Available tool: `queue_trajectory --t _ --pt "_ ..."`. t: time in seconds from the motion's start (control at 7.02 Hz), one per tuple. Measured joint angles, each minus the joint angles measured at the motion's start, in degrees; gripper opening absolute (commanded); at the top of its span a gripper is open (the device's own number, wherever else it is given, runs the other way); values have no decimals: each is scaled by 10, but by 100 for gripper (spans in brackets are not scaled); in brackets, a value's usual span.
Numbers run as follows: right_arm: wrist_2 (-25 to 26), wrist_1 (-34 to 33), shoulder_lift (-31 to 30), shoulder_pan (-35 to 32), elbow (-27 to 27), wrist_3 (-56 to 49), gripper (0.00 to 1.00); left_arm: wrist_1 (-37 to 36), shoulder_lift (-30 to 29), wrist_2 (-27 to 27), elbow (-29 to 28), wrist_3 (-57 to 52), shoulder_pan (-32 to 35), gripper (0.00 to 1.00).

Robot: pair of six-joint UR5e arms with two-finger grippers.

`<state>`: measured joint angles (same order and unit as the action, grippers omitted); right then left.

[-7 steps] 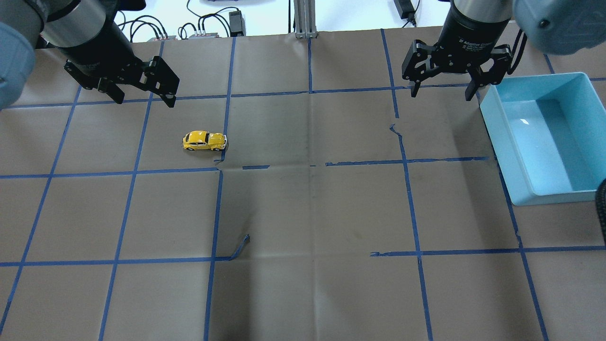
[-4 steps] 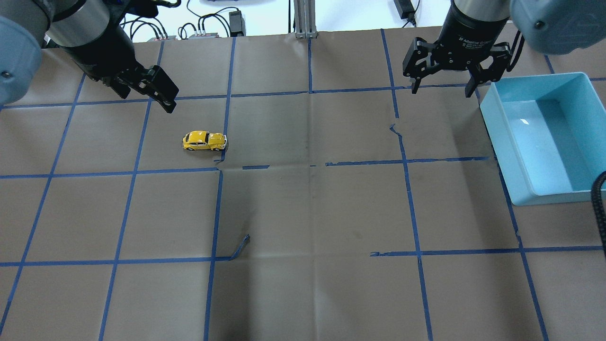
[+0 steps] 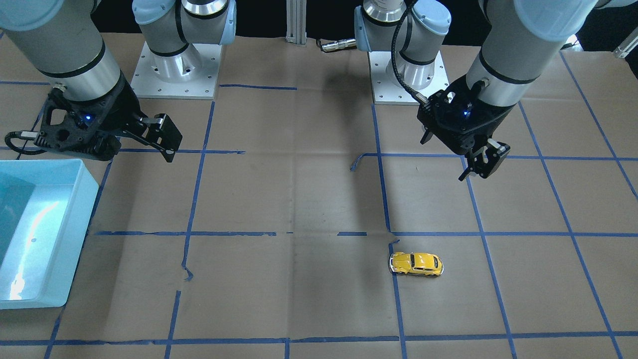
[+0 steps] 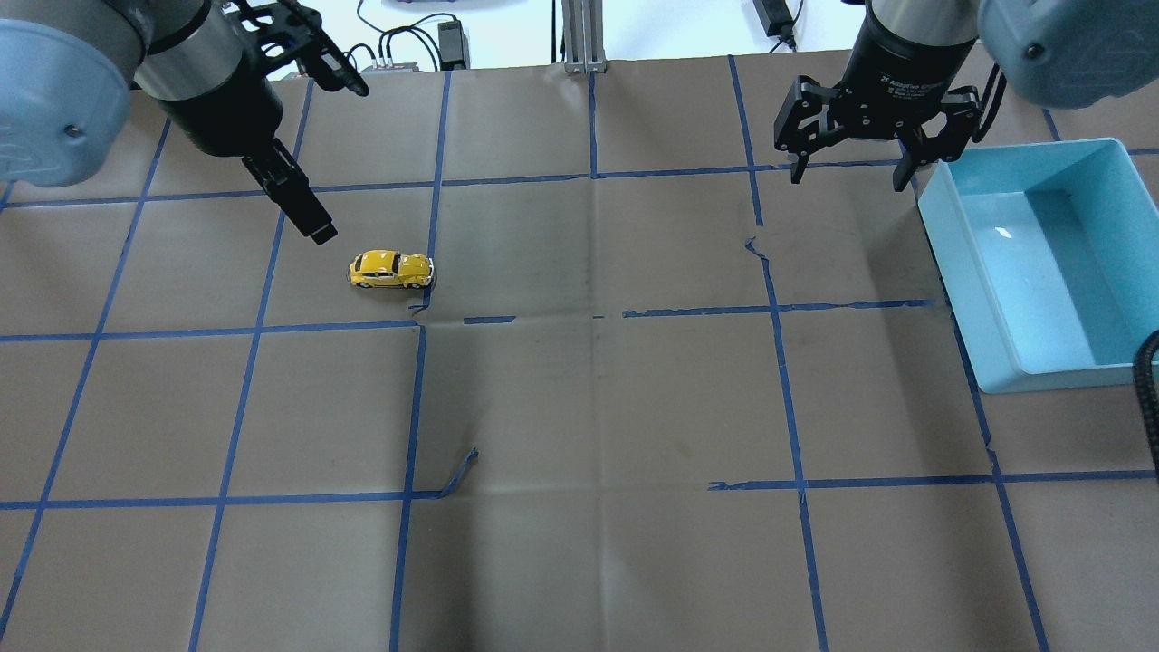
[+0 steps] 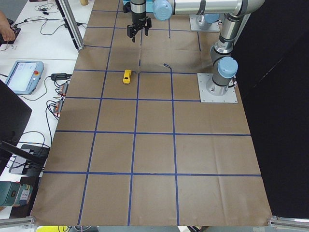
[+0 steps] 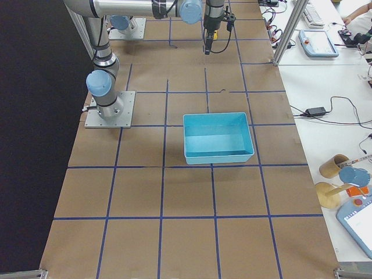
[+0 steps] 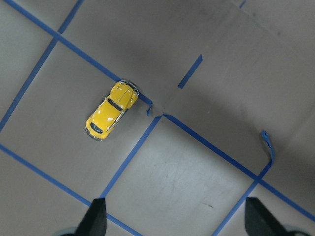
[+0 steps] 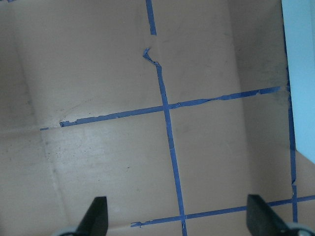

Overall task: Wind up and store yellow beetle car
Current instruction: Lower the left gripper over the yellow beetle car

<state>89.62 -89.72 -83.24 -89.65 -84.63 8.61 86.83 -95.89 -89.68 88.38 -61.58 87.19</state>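
Observation:
The yellow beetle car [image 4: 391, 269] stands on its wheels on the brown paper, left of centre, next to a blue tape line. It also shows in the front view [image 3: 416, 264] and the left wrist view [image 7: 111, 110]. My left gripper [image 4: 319, 231] is open and empty, raised above the table just behind and left of the car. In its wrist view the car lies ahead of the fingertips [image 7: 96, 219], apart from them. My right gripper [image 4: 848, 177] is open and empty at the far right, beside the blue bin [image 4: 942, 235].
The light blue bin [image 3: 75, 239] is empty and sits on the table's right side. Blue tape lines form a grid, with torn, lifted ends near the middle [image 4: 462, 471]. Cables and a metal post [image 4: 579, 36] lie beyond the far edge.
My left gripper has turned about its wrist, so its fingers now show edge-on, and has come nearer the car. The right gripper has barely moved. The car has not moved.

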Motion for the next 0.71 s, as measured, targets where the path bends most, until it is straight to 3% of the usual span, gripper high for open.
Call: queue_trajectory --t 0.71 --pt "-1 -12 12 1 13 6 100 -122 -91 -11 23 -352 0 99"
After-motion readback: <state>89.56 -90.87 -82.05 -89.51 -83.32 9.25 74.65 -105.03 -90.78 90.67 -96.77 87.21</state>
